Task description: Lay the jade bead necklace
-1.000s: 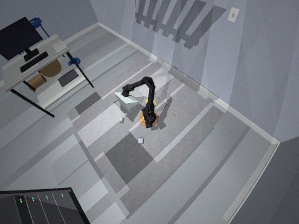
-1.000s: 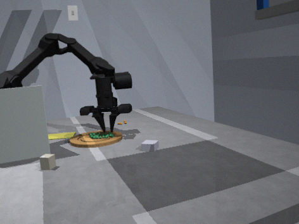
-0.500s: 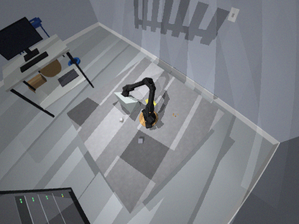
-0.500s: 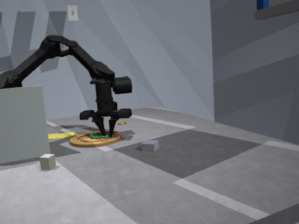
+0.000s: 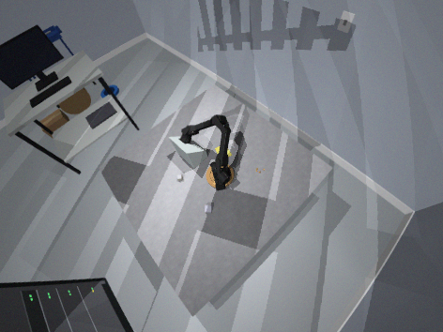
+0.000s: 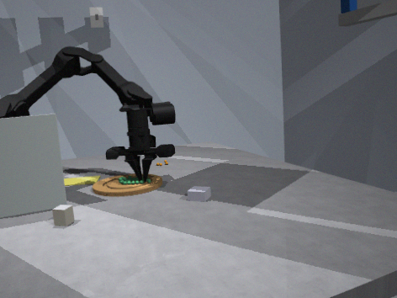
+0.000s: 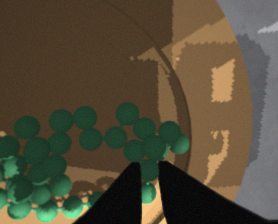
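Note:
The round wooden bead board (image 5: 209, 177) (image 6: 101, 188) (image 7: 241, 120) lies flat, with a thin circular groove (image 7: 185, 97). The green jade bead necklace (image 6: 126, 182) (image 7: 85, 117) lies on it in a crumpled heap, mostly inside the groove's ring. Its strand runs right in the wrist view, where the end beads lie close to the groove's inner edge. My gripper (image 6: 143, 181) (image 7: 148, 170) points straight down, low over the board, its fingertips nearly together with a bead of the strand between them. The fingers hide part of the strand and groove below.
A pale green slanted block (image 5: 188, 151) (image 6: 31, 165) stands near the arm's base. A yellow flat piece (image 5: 218, 149) (image 6: 82, 181) lies beside the board. A beige cube (image 5: 179, 177) (image 6: 63, 215), a lilac block (image 5: 208, 207) (image 6: 198, 194) and small orange beads (image 5: 258, 170) (image 6: 159, 164) lie around.

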`<action>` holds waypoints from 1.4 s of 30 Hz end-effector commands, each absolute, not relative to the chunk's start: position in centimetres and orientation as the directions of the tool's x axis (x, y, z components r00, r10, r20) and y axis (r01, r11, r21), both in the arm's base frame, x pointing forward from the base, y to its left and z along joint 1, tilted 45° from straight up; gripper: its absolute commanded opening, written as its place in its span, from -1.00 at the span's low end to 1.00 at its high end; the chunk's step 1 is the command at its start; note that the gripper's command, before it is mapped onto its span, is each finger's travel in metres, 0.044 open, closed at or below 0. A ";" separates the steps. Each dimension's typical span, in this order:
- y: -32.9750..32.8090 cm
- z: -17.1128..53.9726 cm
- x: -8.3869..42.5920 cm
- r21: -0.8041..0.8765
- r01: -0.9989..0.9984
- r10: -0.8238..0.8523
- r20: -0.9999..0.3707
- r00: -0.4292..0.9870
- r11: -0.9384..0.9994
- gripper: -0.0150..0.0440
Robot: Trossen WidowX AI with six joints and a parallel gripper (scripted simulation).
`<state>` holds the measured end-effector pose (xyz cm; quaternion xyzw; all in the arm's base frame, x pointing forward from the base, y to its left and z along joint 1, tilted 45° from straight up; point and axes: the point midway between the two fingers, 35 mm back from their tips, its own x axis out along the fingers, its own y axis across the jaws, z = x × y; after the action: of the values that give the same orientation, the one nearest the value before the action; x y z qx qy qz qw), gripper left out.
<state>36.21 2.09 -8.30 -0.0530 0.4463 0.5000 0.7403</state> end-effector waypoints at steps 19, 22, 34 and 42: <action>1.2 -7.3 35.9 0.377 -0.783 0.698 -0.709 0.100 0.495 -0.49; 1.2 -7.3 35.9 0.377 -0.782 0.698 -0.709 0.100 0.495 -0.49; 0.2 -8.3 34.8 0.377 -0.782 0.697 -0.710 0.100 0.496 -0.49; -0.5 -9.2 33.9 0.377 -0.782 0.697 -0.710 0.099 0.496 -0.49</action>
<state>34.46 -0.27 -8.74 -0.0457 0.4459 0.4988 0.7418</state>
